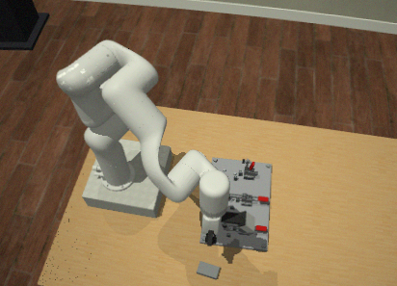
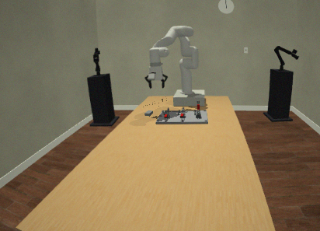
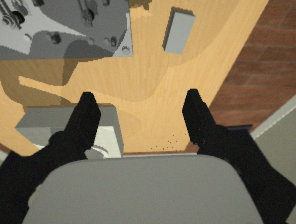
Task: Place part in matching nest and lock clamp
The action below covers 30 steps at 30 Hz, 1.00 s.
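The tool [image 2: 155, 82] hangs high w/ fingers wide apart, holding nothing, probably to approach the part [image 1: 208, 270] lying on the table [image 1: 328, 219] beside the fixture [image 1: 266, 206].

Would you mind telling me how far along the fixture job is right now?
Done: one clamp handle stands upright, apparently open. In hand: the open, empty gripper hangs high above the fixture's end nearest the part. Left: the grey part lies on the table beside the fixture, ungrasped; seating, clamping and release remain.
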Tool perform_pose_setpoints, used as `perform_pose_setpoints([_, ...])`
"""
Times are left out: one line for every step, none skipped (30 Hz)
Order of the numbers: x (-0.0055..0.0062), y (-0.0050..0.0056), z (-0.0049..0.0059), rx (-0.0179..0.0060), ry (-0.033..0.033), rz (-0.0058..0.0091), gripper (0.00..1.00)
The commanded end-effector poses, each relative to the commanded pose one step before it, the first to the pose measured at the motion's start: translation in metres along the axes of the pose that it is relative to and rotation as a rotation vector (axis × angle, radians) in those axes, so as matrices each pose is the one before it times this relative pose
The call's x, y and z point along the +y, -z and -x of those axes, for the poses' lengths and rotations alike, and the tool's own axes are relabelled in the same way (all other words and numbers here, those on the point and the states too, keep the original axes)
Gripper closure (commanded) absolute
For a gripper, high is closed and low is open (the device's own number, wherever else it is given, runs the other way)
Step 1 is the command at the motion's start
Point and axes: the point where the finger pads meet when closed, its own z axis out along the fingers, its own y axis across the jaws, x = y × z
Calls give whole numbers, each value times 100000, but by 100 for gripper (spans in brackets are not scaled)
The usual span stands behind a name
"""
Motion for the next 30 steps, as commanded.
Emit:
perform_pose_setpoints([3869,28,20,-75,217,50,0])
perform_pose_setpoints([682,-6,56,-19,0,4,0])
perform_pose_setpoints([619,-6,52,-17,0,4,0])
perform_pose_setpoints([553,-5,46,-15,0,3,0])
perform_pose_setpoints([481,-4,40,-13,0,2,0])
perform_pose_setpoints([403,-4,33,-11,0,2,0])
perform_pose_setpoints([332,-3,28,-9,0,1,0])
perform_pose_setpoints([266,-2,22,-7,0,1,0])
perform_pose_setpoints([0,0,0,0,0,0,0])
perform_pose_setpoints([0,0,0,0,0,0,0])
perform_pose_setpoints([205,-2,17,-5,0,1,0])
perform_pose_setpoints([151,-1,12,-4,0,0,0])
perform_pose_setpoints([105,-1,9,-3,0,0,0])
perform_pose_setpoints([66,-1,6,-2,0,0,0])
perform_pose_setpoints([35,0,3,-1,0,0,0])
perform_pose_setpoints([13,0,1,0,0,0,0])
perform_pose_setpoints([2,0,0,0,0,0,0])
perform_pose_setpoints([0,0,0,0,0,0,0])
perform_pose_setpoints([0,0,0,0,0,0,0])
perform_pose_setpoints([0,0,0,0,0,0,0])
perform_pose_setpoints([0,0,0,0,0,0,0])
perform_pose_setpoints([0,0,0,0,0,0,0])
perform_pose_setpoints([0,0,0,0,0,0,0])
perform_pose_setpoints([0,0,0,0,0,0,0])
perform_pose_setpoints([0,0,0,0,0,0,0])
perform_pose_setpoints([0,0,0,0,0,0,0])
perform_pose_setpoints([0,0,0,0,0,0,0])
perform_pose_setpoints([0,0,0,0,0,0,0])
perform_pose_setpoints([0,0,0,0,0,0,0])
perform_pose_setpoints([0,0,0,0,0,0,0])
